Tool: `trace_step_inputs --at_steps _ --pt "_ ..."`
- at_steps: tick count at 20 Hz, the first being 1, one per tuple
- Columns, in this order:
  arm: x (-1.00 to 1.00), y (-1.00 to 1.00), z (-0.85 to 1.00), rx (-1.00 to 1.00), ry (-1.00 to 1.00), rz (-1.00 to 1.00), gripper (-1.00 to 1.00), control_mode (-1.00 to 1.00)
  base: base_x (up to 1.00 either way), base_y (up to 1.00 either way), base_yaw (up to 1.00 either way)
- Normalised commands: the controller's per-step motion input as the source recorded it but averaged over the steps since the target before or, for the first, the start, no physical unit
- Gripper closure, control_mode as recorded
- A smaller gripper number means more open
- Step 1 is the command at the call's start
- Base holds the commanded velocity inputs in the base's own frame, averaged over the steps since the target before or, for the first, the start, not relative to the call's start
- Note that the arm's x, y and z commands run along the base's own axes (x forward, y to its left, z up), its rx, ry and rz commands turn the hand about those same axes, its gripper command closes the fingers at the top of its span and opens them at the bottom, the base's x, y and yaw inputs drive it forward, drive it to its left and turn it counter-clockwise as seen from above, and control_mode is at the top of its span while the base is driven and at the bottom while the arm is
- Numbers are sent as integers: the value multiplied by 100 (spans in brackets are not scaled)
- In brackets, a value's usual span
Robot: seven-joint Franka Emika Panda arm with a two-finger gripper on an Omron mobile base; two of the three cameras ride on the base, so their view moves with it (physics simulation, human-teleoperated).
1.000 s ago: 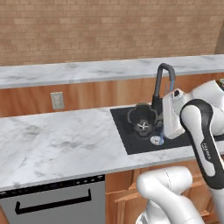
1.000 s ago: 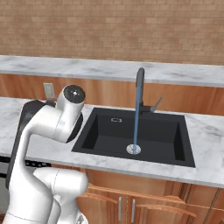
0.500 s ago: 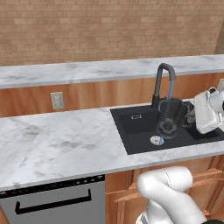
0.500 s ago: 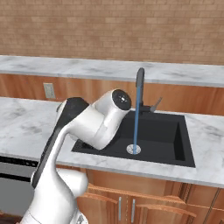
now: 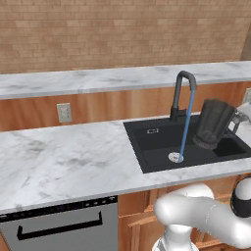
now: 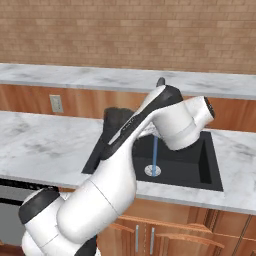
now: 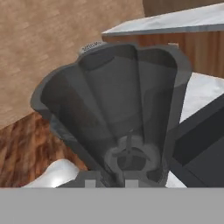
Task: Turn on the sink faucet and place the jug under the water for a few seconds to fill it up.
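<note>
Below the claw lies the sink (image 5: 157,138), a black basin in the marble counter (image 5: 68,157). Left of the claw stands the sink faucet (image 5: 182,93), and the water (image 5: 184,132) falls straight onto the drain (image 5: 175,157). Close against the claw hangs the jug (image 5: 213,122), tilted, beside the stream and apart from it. The claw (image 7: 112,180) is pinching the jug by its handle.
</note>
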Motion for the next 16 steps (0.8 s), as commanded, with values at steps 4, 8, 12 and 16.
trace_step_inputs --at_steps 4,8,12,16 --pt "7 -34 0 7 11 6 100 -100 0 0 0" --pt "25 -14 -38 -21 -3 5 100 -100 0 0 0" --pt "37 -24 -54 -22 -13 13 100 -100 0 0 0" --pt "44 -14 -31 -1 -13 3 100 -100 0 0 0"
